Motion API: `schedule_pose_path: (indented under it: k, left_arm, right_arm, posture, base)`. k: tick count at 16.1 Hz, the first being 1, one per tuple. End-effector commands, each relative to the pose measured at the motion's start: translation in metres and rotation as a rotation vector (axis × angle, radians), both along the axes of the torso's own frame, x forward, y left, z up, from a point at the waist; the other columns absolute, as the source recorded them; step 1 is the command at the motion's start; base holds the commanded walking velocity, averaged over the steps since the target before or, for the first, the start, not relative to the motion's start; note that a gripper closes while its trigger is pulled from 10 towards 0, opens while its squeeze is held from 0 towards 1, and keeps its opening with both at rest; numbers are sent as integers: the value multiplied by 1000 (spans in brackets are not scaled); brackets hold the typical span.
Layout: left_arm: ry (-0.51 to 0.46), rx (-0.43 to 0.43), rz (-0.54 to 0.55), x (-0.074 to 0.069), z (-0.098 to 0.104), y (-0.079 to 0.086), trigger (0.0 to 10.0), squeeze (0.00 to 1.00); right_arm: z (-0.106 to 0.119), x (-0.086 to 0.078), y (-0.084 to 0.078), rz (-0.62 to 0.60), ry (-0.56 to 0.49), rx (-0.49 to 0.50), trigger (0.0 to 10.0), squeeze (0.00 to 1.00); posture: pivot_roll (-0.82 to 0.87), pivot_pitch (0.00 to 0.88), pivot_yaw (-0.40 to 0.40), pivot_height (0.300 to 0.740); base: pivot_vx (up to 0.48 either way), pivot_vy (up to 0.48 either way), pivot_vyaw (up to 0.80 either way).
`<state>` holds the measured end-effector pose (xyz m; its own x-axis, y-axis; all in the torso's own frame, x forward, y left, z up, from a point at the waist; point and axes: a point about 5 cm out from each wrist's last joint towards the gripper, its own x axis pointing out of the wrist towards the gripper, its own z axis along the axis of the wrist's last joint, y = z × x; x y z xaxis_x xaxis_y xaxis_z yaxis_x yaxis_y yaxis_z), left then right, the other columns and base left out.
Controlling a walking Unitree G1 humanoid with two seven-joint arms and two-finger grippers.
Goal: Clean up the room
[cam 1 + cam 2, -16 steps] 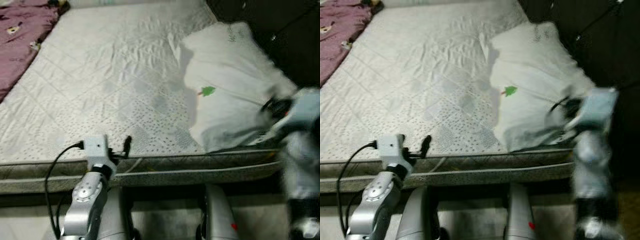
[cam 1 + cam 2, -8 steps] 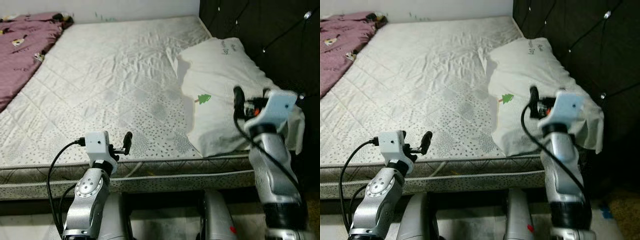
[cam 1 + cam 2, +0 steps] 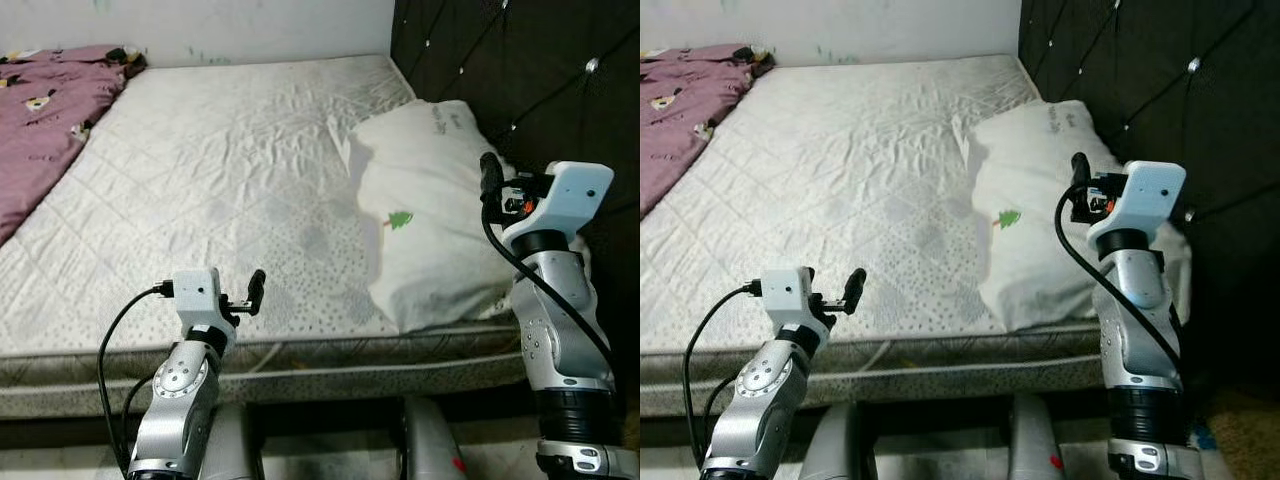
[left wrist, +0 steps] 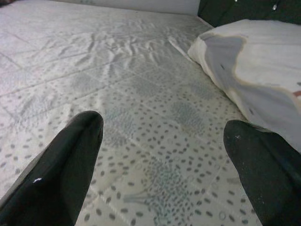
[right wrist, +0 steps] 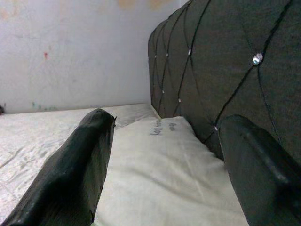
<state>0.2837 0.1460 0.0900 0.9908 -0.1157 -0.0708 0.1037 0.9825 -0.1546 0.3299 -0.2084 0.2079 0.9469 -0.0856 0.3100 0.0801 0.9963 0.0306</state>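
My left gripper (image 4: 160, 155): fingers wide apart, low over the mattress (image 3: 230, 190) near edge.
My right gripper (image 5: 164, 160): raised, fingers wide apart, above the one pillow (image 3: 435, 210).
Pillow: right edge of mattress, against the dark headboard (image 3: 520, 70).
Blanket (image 3: 45, 120): one, purple, far left corner.

A bare quilted mattress (image 3: 220, 190) carries a white pillow (image 3: 430, 210) and purple blanket (image 3: 40, 130).

Dark tufted headboard (image 3: 520, 60), pale wall (image 3: 200, 25) behind bare mattress (image 3: 220, 180).
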Motion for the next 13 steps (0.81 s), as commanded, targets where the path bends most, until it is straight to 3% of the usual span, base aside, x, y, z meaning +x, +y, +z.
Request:
schedule_pose_path:
  k: [1, 10, 13]
  left_arm:
    - [-12, 19, -5, 3, 3, 0, 10000, 0]
    - [-22, 40, -23, 4, 0, 0, 10000, 0]
    - [-23, 43, -27, 5, 0, 0, 10000, 0]
  right_arm:
    - [1, 2, 0, 3, 8, -1, 10000, 0]
    - [-16, 4, -4, -22, 64, -20, 10000, 0]
    - [-24, 4, -9, -45, 92, -19, 10000, 0]
  posture:
    - [-1, 0, 49, 641]
    - [-1, 0, 52, 737]
    - [0, 0, 53, 740]
  base:
    - [0, 0, 0]
    - [0, 0, 0]
    - [0, 0, 0]
